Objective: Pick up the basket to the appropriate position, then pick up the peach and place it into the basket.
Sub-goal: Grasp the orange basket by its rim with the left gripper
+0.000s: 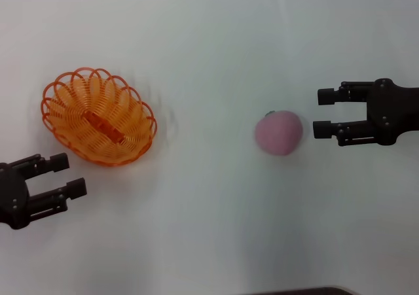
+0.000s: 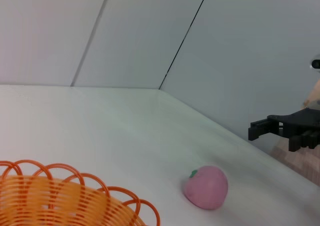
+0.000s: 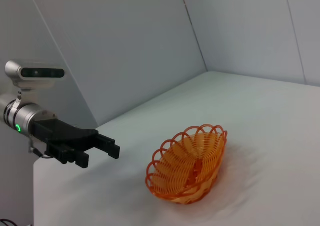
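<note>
the basket lies toward the bench's left edge, long axis slanting from far-left to near-right. the left gripper sits just nearer, jaws released. the peach lies right of centre, beside the released right gripper.

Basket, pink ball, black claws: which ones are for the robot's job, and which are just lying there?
For the job:
basket, empty
peach, on the table
left gripper, open, near the basket
right gripper, open, beside the peach

Just lying about:
nothing; only the white table under it all
</note>
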You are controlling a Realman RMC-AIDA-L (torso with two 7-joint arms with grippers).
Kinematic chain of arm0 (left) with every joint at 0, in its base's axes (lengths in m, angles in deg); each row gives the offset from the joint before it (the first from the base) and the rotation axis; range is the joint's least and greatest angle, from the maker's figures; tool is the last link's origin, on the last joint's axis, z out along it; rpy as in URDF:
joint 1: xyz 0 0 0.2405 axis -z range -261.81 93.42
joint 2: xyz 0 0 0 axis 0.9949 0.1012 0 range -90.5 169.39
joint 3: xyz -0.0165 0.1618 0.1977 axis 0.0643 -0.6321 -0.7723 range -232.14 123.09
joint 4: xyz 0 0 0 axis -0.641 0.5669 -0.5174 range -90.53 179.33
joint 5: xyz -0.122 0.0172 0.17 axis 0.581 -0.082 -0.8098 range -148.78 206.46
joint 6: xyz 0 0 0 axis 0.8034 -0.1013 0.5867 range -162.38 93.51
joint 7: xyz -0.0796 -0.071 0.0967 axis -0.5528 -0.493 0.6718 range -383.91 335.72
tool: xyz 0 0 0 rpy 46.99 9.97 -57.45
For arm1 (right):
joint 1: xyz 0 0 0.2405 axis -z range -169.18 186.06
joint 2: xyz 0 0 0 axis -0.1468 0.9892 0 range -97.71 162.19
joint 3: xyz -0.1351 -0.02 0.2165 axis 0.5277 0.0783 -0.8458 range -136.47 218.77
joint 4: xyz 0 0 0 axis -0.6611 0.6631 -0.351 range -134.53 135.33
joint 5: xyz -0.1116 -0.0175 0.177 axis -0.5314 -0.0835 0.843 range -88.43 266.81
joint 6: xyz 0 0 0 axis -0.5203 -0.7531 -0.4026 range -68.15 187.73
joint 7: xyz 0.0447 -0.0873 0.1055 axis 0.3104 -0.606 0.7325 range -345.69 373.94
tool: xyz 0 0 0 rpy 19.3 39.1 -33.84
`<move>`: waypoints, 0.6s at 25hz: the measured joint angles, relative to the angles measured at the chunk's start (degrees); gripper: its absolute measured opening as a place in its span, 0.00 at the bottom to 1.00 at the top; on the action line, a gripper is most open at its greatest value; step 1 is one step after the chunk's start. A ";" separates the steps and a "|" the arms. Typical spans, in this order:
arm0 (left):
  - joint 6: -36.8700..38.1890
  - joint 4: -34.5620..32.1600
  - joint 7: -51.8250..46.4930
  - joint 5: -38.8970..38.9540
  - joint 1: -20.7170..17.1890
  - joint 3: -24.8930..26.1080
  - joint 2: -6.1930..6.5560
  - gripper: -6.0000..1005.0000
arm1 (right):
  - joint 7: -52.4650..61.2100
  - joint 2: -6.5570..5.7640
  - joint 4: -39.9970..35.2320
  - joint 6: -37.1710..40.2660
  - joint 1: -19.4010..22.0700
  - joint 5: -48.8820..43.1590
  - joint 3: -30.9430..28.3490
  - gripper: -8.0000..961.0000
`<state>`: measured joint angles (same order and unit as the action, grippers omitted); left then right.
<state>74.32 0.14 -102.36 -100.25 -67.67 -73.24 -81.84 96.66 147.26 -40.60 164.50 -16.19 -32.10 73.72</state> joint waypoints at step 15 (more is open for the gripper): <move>-0.34 0.53 -0.03 -0.08 0.00 -0.09 -0.13 0.72 | 0.00 0.55 0.25 -0.77 -0.12 -1.72 -0.10 0.85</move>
<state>73.98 0.67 -102.39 -100.34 -67.67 -73.33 -81.97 96.66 147.81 -40.35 163.74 -16.32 -33.83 73.63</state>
